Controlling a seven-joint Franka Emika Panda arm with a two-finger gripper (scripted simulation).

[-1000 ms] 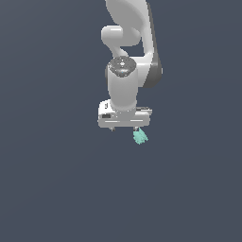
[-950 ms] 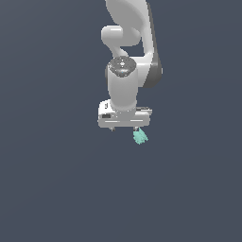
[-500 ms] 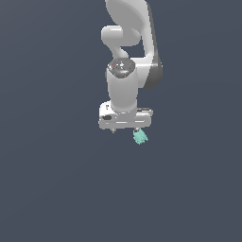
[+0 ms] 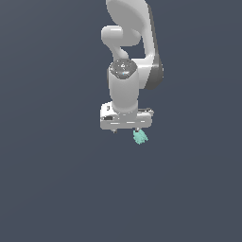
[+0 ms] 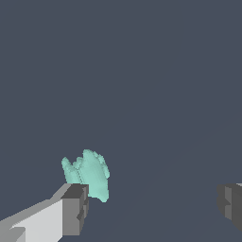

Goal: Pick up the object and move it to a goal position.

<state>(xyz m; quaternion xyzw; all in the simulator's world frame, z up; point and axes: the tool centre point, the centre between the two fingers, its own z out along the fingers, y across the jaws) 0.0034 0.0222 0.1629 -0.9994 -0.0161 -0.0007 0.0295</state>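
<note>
As the wrist view shows it, my gripper (image 5: 153, 208) stands spread wide, its blocky grey fingertips (image 5: 75, 209) well apart. The object (image 5: 88, 173), a lumpy mint-green piece with a ragged crest, sits right beside one fingertip, unclamped. In the exterior view it (image 4: 139, 137) hangs under the smooth white hand's right end.
</note>
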